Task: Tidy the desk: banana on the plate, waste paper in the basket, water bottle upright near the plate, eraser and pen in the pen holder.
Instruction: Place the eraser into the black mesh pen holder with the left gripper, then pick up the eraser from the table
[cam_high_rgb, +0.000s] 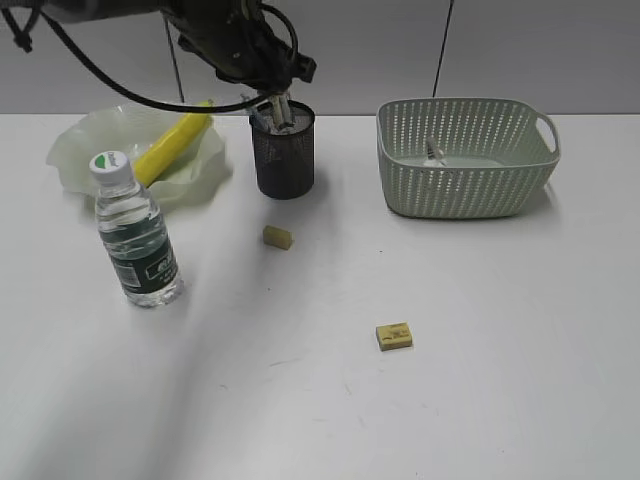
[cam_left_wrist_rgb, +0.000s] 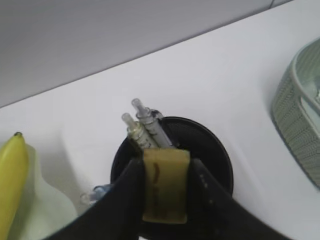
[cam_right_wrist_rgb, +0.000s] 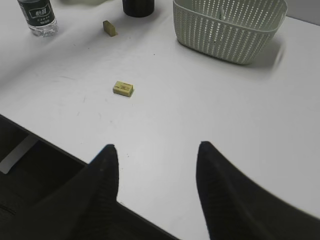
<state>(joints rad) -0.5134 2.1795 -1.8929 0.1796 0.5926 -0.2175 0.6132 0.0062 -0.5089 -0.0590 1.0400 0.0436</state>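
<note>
Clamping a tan rectangular eraser (cam_left_wrist_rgb: 165, 185) above the black mesh pen holder (cam_left_wrist_rgb: 210, 150), the left gripper (cam_left_wrist_rgb: 165, 187) shows only its wrist view this grip; right gripper (cam_right_wrist_rgb: 157, 155) hangs spread, holding nothing.

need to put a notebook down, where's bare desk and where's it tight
Free: the near desk right of the front eraser, and the strip between pen holder and basket. Crowded: the back-left, where plate, banana and water bottle cluster, with the left tool over the holder.
</note>
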